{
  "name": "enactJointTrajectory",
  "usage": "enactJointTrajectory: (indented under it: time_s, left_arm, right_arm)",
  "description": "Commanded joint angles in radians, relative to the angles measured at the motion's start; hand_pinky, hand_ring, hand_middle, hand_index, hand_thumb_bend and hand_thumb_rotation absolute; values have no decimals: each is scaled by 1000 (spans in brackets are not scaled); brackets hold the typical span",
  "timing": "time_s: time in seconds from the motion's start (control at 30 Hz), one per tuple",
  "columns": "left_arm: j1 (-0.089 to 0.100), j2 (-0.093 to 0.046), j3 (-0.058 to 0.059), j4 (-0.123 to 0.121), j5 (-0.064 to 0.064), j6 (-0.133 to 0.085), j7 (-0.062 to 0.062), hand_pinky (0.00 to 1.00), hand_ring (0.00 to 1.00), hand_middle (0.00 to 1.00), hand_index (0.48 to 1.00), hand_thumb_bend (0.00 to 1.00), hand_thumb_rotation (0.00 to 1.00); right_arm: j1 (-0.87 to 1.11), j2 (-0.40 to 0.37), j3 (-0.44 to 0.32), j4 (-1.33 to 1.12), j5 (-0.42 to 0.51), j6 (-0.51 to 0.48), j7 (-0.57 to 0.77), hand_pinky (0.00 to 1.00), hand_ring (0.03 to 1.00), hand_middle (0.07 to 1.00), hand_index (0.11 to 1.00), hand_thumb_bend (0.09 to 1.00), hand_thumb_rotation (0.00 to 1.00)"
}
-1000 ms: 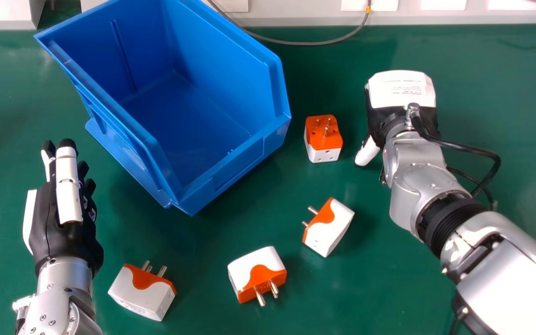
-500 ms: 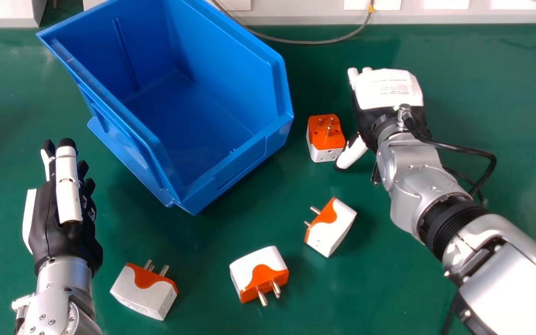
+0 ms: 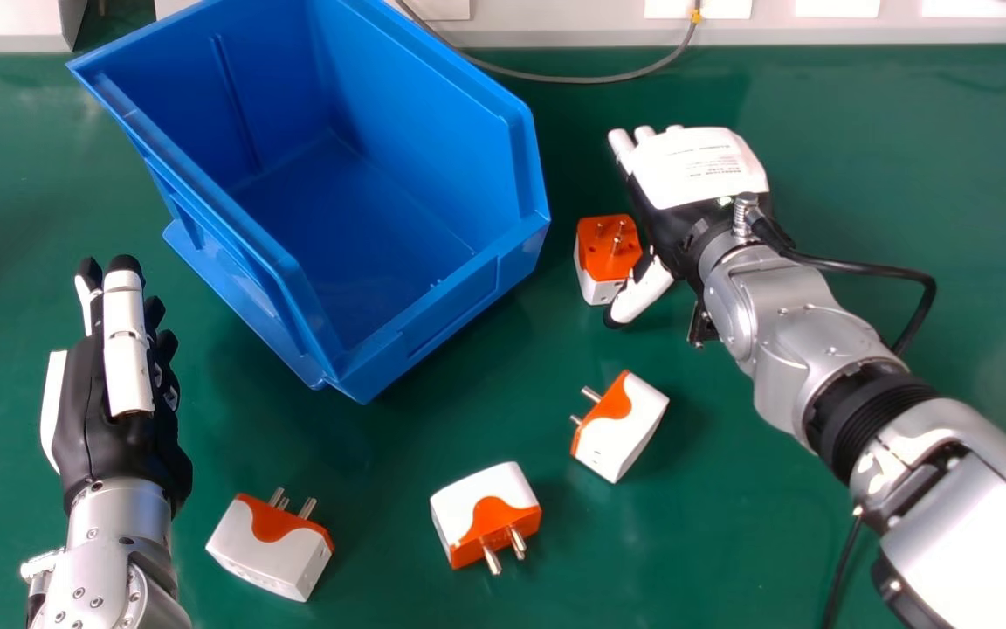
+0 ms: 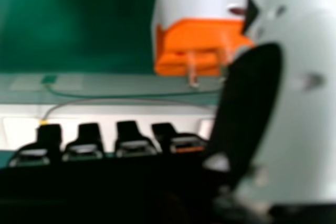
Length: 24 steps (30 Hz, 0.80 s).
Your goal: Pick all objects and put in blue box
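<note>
Student: Where is the task's piece lying?

Tutor: An orange-and-white plug adapter (image 3: 605, 249) is resting just to the right of the blue bin (image 3: 437, 319), its metal pins (image 3: 616, 245) pointing upward. A second adapter (image 3: 621, 428), a third adapter (image 3: 485, 520) and a fourth adapter (image 3: 269, 550) are lying on the robot's side of the bin.

Student: And the hands?

Tutor: The right hand (image 3: 695, 166) is hovering close to the first piece, on its side away from the bin, with fingers extended and open, gripping nothing. The left hand (image 3: 119, 384), left of the bin, is also keeping its fingers straight and empty.

Student: How is the adapter likely to be handling?

Tutor: As a light, stiff block, probably tolerating firm pressure, though its smooth shell may be slipping under a shallow pinch. Opposed white side walls are offering the best hold; the pins are making a poor, snag-prone one.

Student: What is escaping view?

Tutor: The thumb (image 3: 643, 293) is covering one corner of the piece, and whether it is touching is uncertain. The hand's back is hiding the palm side in the head view, where the frame is also cutting off the bin's far edge.
</note>
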<state>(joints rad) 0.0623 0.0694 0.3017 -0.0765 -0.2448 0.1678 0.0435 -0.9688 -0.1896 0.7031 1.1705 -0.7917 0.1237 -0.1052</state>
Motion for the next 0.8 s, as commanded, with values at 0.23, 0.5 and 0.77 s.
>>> enactJointTrajectory:
  time_s: [0.23, 0.5, 0.77]
  left_arm:
    - [15, 1, -2, -66, 9, 17, 8, 1000, 989, 992, 999, 273, 976]
    - [26, -1, 0, -89, 10, 30, 6, 1000, 986, 989, 997, 268, 978]
    - [32, -7, 0, -109, 5, 43, 8, 1000, 986, 991, 997, 271, 979]
  right_arm:
    - [-27, -38, 21, -7, -39, -63, 30, 997, 1000, 1000, 1000, 726, 344]
    - [-34, -42, 34, 3, -66, -86, 60, 981, 1000, 1000, 1000, 697, 350]
    - [-42, -46, 37, 17, -63, -93, 80, 973, 989, 1000, 990, 655, 350]
